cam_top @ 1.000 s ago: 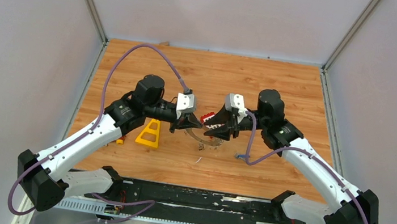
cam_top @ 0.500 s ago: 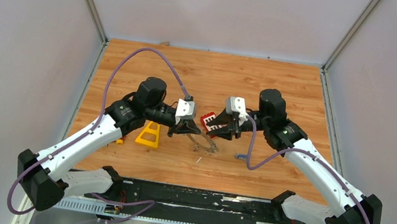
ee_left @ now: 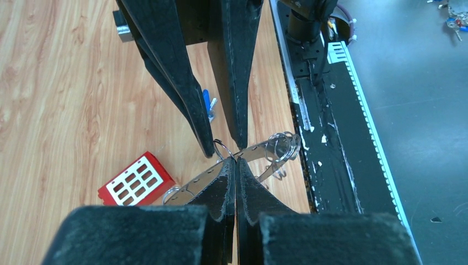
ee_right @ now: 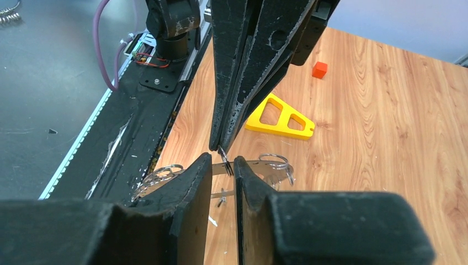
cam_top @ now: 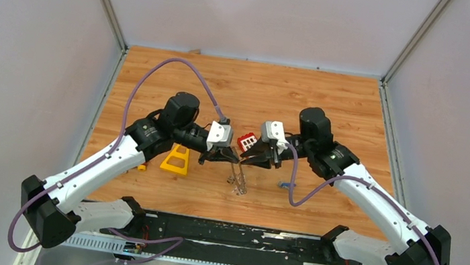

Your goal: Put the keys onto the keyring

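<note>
surface: wooden table (cam_top: 330, 104) | on it: red block (cam_top: 245, 139), yellow triangular frame (cam_top: 175, 159), small yellow piece, orange bit (cam_top: 141, 167), blue-headed key (cam_top: 284, 185)

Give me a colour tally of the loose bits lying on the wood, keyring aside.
Red: 1, red block with white squares
Yellow: 2, yellow triangular frame and small yellow piece
Orange: 1, small orange cube
Blue: 1, blue-headed key with silvery blade
Total: 5

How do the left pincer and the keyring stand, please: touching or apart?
Touching. The left wrist view shows the left pincer shut, its tips pinching the grey band of the keyring with no gap.
</note>
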`<state>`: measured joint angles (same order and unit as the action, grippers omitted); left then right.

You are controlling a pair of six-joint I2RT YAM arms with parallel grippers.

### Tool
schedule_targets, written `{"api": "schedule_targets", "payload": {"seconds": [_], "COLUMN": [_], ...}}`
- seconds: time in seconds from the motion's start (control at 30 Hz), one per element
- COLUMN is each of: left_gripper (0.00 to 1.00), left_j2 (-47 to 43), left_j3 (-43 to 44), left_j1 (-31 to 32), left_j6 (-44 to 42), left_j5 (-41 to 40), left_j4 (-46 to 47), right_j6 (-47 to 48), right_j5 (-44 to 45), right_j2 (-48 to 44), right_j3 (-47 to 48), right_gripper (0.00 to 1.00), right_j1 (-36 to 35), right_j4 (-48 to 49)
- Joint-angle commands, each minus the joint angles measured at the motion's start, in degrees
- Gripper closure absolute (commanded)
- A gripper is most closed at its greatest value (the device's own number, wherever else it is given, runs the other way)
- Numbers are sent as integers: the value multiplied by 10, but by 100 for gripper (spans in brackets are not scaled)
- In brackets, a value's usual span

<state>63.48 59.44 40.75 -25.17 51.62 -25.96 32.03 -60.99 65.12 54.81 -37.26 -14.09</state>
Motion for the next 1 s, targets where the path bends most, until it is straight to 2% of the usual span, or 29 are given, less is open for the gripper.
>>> {"api": "schedule_targets", "payload": {"seconds": [0.0, 0.27, 0.4, 0.47, 0.5, 0.53, 0.67, 0.77, 0.97], "left_gripper": [100, 100, 100, 93, 83, 77, 62, 59, 59], "left_j2": [-4, -4, -9, -15, -20, -28, -62, -67, -66], "left_j3": [25, 22, 18, 16, 12, 6, -30, -38, -64], "left_j1": [4, 4, 4, 2, 0, -4, -13, -18, -20], "left_j6": [-21, -31, -24, -25, -24, -21, -6, 6, 32], "left_j5": [24, 22, 1, -20, -28, -33, -63, -75, -64], "left_j4": [7, 2, 17, 25, 34, 44, 110, 131, 180], "right_j6": [23, 24, 8, -8, -22, -37, -110, -160, -243], "right_j5": [-6, -1, 9, 20, 24, 26, 25, 27, 33], "right_j2": [5, 7, -4, -8, -10, -11, -16, -15, -16], "right_j3": [20, 17, 3, 2, 4, 5, 2, -3, -18], "right_gripper": [81, 100, 100, 100, 100, 100, 100, 100, 100], "right_j1": [-10, -13, -12, -10, -9, -4, 5, 12, 30], "right_j4": [-6, -6, 17, 26, 29, 35, 82, 115, 188]}}
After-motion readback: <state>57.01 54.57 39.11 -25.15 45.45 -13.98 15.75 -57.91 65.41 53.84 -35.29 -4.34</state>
